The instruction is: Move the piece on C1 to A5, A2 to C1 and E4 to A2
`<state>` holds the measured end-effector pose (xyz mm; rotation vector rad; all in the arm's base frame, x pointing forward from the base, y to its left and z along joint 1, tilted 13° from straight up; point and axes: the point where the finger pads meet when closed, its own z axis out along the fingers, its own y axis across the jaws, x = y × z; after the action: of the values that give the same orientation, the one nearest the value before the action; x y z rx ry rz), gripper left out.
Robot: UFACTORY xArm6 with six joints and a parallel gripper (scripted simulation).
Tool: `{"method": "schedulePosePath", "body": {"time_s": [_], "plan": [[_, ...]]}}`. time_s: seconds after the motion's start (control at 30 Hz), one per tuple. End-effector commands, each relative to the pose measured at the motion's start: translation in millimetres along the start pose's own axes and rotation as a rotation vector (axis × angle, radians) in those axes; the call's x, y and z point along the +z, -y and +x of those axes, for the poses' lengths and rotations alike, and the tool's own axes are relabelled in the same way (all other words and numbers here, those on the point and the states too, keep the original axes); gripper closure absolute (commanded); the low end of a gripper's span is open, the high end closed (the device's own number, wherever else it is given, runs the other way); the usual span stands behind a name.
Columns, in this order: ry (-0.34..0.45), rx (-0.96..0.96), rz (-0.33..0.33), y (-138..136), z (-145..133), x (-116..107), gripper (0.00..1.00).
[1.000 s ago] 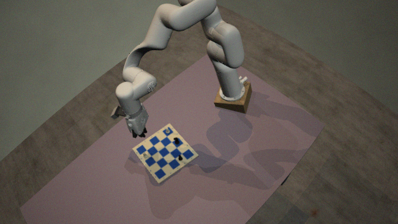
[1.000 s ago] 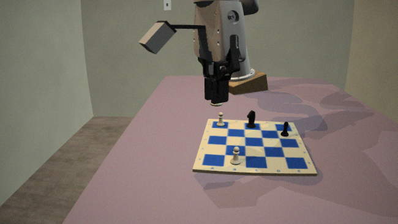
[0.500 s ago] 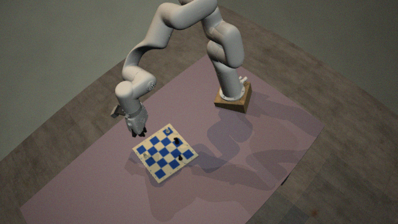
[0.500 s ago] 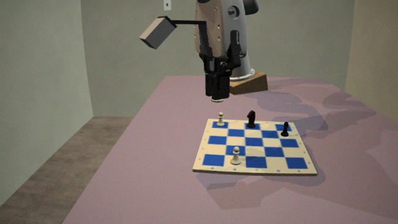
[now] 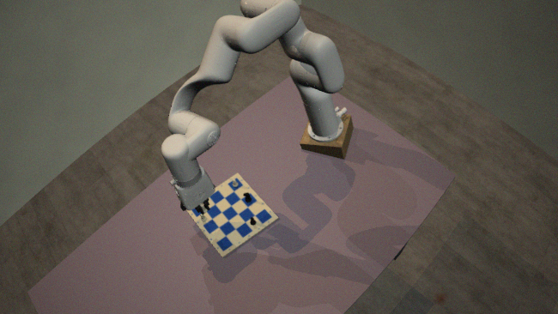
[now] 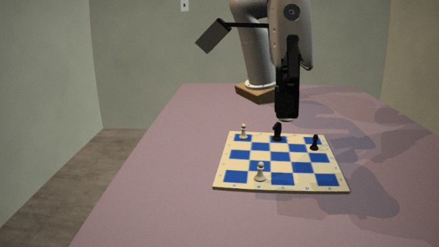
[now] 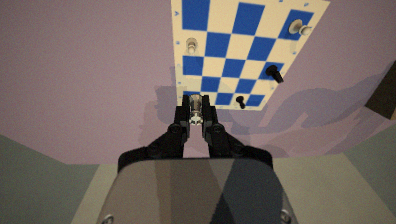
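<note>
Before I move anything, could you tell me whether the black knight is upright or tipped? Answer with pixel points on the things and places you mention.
Upright: the black knight (image 5: 247,197) (image 6: 277,132) (image 7: 273,73) stands on its base, head up, on a blue square.

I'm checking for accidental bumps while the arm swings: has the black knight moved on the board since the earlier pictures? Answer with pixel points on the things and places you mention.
No, the black knight (image 5: 247,197) (image 6: 277,132) (image 7: 273,73) stands on the same blue far-edge square of the board (image 5: 223,253) (image 6: 219,187) (image 7: 320,6).
</note>
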<state>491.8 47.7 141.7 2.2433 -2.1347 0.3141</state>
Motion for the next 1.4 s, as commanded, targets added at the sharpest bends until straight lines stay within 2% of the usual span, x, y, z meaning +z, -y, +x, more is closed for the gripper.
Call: {"method": "schedulePosePath", "body": {"time_s": [0.0, 0.43, 0.6, 1.37], "plan": [[-0.035, 0.052, -0.002, 5, -3, -1, 1.0], [-0.035, 0.052, -0.002, 5, -3, -1, 1.0], [-0.036, 0.052, -0.002, 5, -3, 6, 1.0], [-0.036, 0.052, -0.002, 5, -1, 90, 1.0]]}}
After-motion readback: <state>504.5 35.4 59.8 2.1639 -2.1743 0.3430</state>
